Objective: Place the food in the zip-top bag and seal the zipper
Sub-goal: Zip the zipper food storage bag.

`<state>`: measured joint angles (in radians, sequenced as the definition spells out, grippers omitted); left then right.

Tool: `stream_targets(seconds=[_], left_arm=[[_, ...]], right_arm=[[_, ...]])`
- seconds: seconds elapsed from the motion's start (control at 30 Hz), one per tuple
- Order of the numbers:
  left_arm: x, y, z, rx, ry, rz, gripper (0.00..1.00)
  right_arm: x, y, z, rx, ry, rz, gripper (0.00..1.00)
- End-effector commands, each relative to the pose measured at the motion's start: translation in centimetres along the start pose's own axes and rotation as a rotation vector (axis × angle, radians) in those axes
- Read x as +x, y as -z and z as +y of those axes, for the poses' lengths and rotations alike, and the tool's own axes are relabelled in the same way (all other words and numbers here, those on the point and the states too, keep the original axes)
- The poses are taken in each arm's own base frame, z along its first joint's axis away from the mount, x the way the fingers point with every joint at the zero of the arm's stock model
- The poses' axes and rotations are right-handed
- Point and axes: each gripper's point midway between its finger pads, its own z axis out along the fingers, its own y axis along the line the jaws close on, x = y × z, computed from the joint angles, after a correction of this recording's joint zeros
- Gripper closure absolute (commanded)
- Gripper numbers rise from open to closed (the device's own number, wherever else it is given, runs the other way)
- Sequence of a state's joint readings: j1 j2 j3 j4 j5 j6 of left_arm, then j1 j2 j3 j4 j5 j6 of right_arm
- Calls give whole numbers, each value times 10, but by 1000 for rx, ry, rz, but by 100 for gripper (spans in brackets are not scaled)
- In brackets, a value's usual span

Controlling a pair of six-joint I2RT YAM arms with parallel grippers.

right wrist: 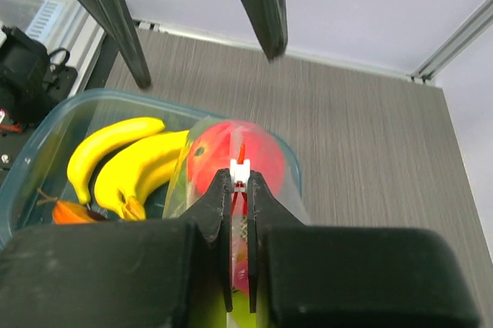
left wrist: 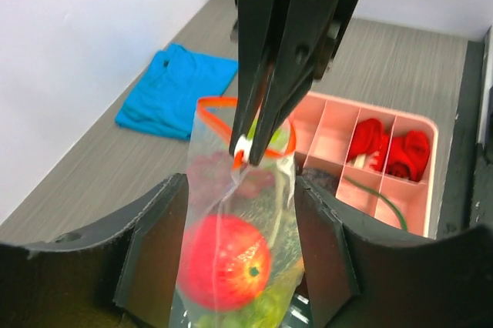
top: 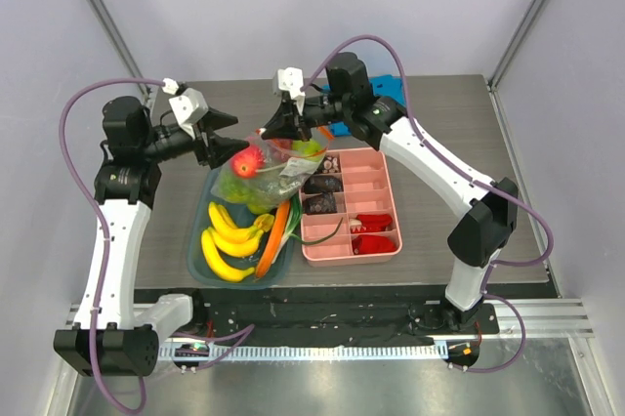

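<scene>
Right gripper (right wrist: 240,183) jaws, I see, pinch the zipper (left wrist: 209,104) while left gripper (left wrist: 240,183) jaws spread around the zip-top bag (left wrist: 212,155).

The clear bag (top: 262,178) hangs above the left-centre of the table, mouth uppermost. A round red fruit (top: 244,163) sits inside with green fruit (top: 234,187) beneath it. The orange-red zipper (left wrist: 216,100) loops open along the mouth.

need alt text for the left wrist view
The right gripper, at the top of frame, pinches the orange-red zipper of a clear zip-top bag holding a red fruit. The open fingers of the left gripper flank the bag. Behind lie a blue cloth, left, and a pink divided tray, right.
</scene>
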<state>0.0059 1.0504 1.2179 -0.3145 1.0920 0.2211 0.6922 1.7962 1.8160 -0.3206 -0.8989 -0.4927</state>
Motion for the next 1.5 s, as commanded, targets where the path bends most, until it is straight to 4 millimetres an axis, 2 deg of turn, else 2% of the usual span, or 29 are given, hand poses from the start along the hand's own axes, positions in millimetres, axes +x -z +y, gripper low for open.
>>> stream_targets(seconds=[0.0,0.07,0.17,0.23,0.3,0.47,0.5,0.57,0.7,0.73,0.8,0.83,0.9,0.93,1.07,1.17,1.2,1.3,1.4,1.43,1.47], left_arm=[[5,2,5,14,-81,55,38],[10,1,6,21,-75,70,37],[12,0,7,33,-101,69,40],[11,-1,7,46,-117,68,43],[17,-8,-3,95,-101,84,49],[27,-16,-7,114,-136,117,58],[27,-17,-7,116,-137,118,63],[30,-19,-7,117,-129,126,67],[35,-18,-5,102,-108,156,100],[35,-18,-4,99,-108,158,100],[30,-15,-4,91,-92,130,100],[27,-14,-3,88,-77,107,100],[24,-9,-2,91,-22,67,100],[21,-8,-4,98,-28,56,100],[17,-6,-14,134,-23,27,100],[16,-5,-20,160,-27,15,100],[16,-5,-22,170,-23,11,100],[12,-3,-27,189,-31,0,100],[8,-2,-29,196,-27,-6,100],[8,-2,-29,195,-27,-6,100],[8,-2,-29,194,-21,-4,100]], right_arm=[[-56,3,2,3,69,-113,99],[-62,4,5,-2,83,-125,99],[-61,3,12,-9,96,-125,99],[-60,1,15,-15,109,-126,99],[-59,1,18,-21,110,-127,99],[-59,-2,23,-32,89,-136,99],[-60,-2,24,-32,86,-139,99],[-61,-3,24,-33,64,-147,99],[-63,-3,26,-35,51,-157,99],[-62,-2,27,-33,52,-159,99],[-60,0,27,-22,49,-153,65],[-57,1,24,-5,42,-144,41],[-51,6,21,11,47,-131,27],[-44,7,21,18,40,-119,14],[-25,8,17,40,47,-85,4],[-20,3,10,57,61,-88,3],[-24,1,7,63,60,-97,3],[-19,-7,-6,86,61,-95,9],[-9,-11,-13,92,63,-81,25],[-7,-12,-13,88,69,-79,41],[-6,-12,-13,86,73,-78,50]])
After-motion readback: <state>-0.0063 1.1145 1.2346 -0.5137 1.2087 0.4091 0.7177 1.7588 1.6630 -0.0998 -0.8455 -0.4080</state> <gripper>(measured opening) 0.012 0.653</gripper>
